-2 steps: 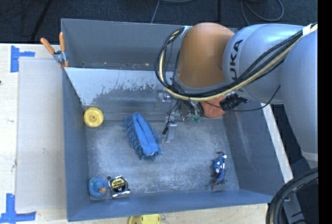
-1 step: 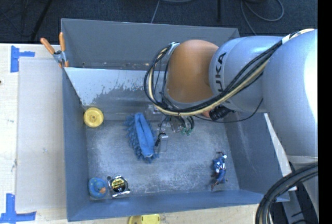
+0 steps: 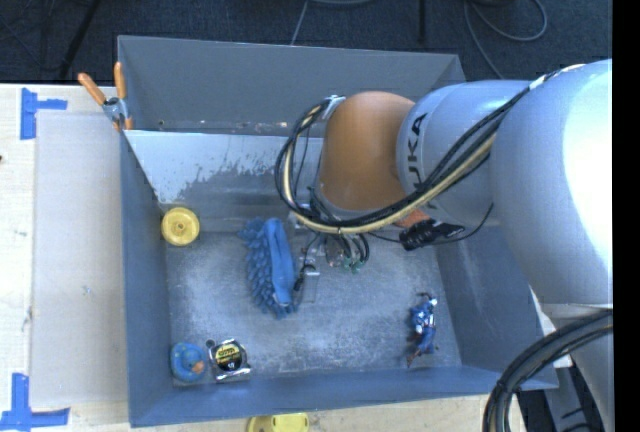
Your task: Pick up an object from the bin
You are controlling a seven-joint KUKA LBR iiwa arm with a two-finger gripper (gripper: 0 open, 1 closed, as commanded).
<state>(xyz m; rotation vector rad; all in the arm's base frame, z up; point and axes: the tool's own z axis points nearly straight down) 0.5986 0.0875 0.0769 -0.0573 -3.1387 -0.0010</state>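
— So, where's the pincer sitting?

— Tucked under the orange wrist cover [image 3: 365, 150]. The pincer [image 3: 305, 278] is low over the middle of the grey metal bin [image 3: 280, 90], right against the right-hand edge of the blue chenille duster [image 3: 268, 265]. Whether it's spread or pressed together I cannot tell, because the wrist and its cables [image 3: 290, 160] hide too much. I see nothing pinched in it.

— How would that duster handle?

— Light and soft, I'd judge. The shaggy strands will squash and give, so I'm not worried about breaking it. A shallow nip, though, could catch only a few tufts and let the rest sag or slip out. I'd take it across its narrow width, near the middle, and deep enough to catch the body under the pile. It lies lengthwise from far to near, a little left of the bin's centre, well apart from everything else.

— And the rest of the bin?

— Sparse, no heap. A yellow round disc [image 3: 180, 226] lies by the left wall. In the near left corner a blue round thing [image 3: 187, 360] sits just beside a yellow-and-black tape measure [image 3: 228, 357]. Over by the near right wall there's a small blue toy figure [image 3: 422, 325], too small for me to say more.
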